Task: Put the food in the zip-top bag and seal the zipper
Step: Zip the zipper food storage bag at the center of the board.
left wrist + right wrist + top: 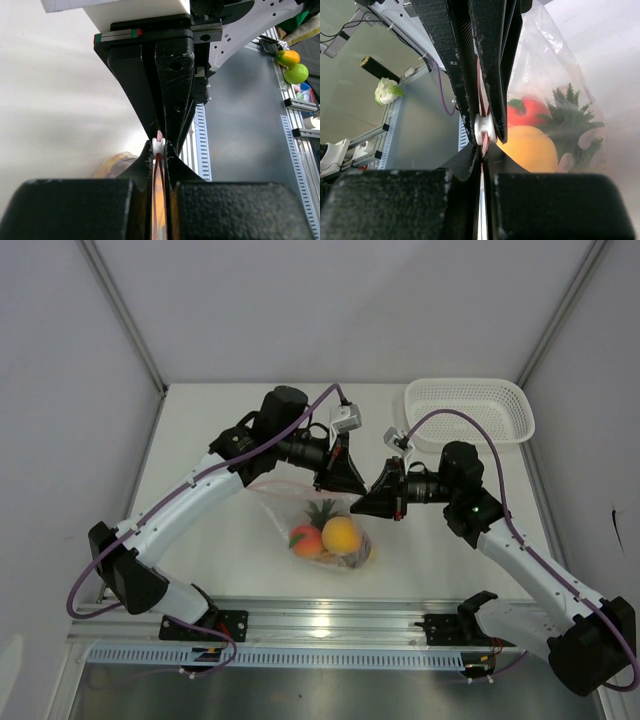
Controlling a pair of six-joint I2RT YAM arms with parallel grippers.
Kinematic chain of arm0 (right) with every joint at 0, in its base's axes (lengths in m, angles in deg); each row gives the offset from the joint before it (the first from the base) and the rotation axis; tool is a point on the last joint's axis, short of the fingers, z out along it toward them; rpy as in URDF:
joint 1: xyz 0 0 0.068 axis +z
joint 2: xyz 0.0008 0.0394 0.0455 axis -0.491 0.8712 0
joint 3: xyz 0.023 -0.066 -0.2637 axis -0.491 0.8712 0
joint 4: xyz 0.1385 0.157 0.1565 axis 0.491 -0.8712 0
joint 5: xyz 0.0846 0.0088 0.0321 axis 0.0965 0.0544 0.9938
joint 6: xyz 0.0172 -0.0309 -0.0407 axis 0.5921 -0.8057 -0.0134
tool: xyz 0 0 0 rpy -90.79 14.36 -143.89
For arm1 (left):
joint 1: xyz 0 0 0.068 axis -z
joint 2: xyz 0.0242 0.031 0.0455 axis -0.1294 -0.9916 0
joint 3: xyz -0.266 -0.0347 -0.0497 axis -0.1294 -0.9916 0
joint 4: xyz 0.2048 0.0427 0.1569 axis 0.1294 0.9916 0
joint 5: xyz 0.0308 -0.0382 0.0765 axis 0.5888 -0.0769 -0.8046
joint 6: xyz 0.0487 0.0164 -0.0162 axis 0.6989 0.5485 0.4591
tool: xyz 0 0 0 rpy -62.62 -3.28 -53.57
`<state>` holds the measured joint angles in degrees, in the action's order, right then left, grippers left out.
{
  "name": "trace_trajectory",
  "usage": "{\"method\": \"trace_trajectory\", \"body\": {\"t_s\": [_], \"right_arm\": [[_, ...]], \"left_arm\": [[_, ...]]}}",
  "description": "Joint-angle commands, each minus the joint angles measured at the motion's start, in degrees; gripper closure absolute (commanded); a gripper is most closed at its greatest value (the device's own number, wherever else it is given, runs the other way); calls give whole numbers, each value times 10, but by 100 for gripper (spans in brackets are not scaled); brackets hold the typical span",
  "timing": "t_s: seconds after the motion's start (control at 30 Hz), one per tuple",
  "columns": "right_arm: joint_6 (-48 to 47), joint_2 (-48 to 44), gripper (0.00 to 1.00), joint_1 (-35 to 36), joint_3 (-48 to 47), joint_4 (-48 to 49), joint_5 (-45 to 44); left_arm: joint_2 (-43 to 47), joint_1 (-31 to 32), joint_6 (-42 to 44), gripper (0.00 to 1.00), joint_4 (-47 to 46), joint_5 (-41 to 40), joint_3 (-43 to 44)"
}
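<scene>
Two grippers meet at the mouth of the zip-top bag (555,65): the left gripper (159,152) is clamped on the pink-red zipper (158,200), the right gripper (481,152) closed on it at a white slider (484,129). The clear bag hangs above the table (190,410) between the arms, holding the food (527,147): an orange-yellow fruit, a red one, a green crown

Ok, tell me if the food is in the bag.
In: the food shows through the clear zip-top bag, from above and the right wrist.
</scene>
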<state>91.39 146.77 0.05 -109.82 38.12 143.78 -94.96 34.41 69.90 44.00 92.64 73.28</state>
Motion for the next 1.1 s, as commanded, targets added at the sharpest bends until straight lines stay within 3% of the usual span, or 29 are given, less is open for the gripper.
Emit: {"method": "trace_trajectory", "body": {"t_s": [0.0,0.37,0.83,0.97,1.03,1.07], "right_arm": [[3,0,100,9,-11,40,2],[14,-33,100,9,11,42,-92],[81,-102,100,-29,61,86,-141],[83,-87,100,-28,62,101,-115],[76,-60,99,-27,52,105,-59],[63,-50,89,-23,47,101,-41]], "left_arm": [[3,-4,-8,100,-13,13,23],[6,-12,-9,100,-8,5,11],[41,-33,-8,99,-21,24,-59],[43,-33,-27,99,-32,46,-58],[44,-33,-34,99,-40,56,-52],[44,-33,-38,99,-43,59,-50]]}}
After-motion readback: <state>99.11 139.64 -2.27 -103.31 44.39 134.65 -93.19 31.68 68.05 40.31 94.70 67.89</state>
